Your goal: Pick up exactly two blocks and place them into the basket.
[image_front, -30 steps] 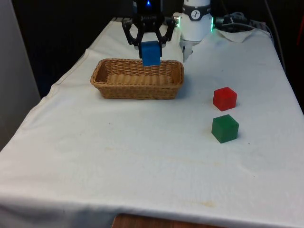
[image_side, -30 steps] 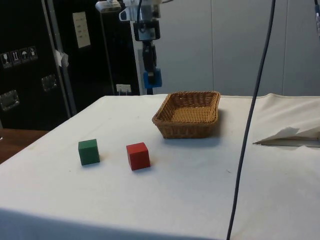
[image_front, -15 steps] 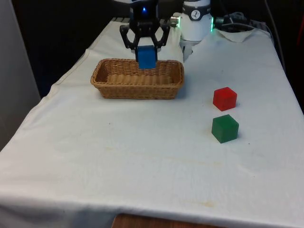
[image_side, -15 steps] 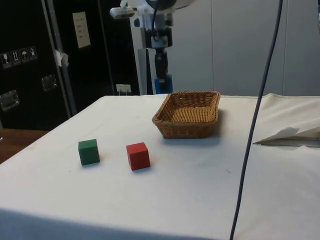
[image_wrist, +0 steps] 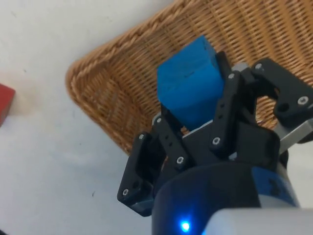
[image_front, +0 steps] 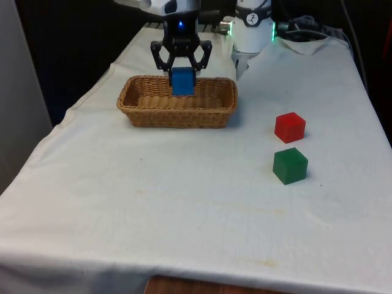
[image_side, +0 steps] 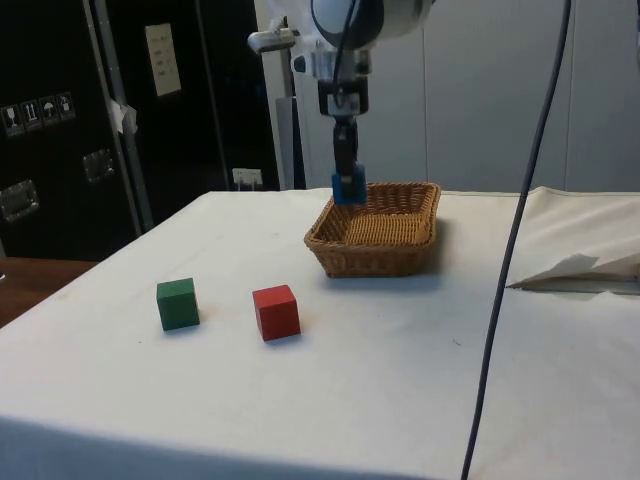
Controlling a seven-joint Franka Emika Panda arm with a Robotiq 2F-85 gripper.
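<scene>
Wrist view: fingers clamp the blue block between them, above the basket.

Fingers hold blue block above basket.

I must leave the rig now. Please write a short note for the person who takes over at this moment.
Gripper: shut on the blue block, held above the wicker basket.
Red block and green block: on the cloth, at the front view's right, apart from each other.
Done: first block picked up and brought over the basket.
Left: release it, then place exactly one more block.
</scene>
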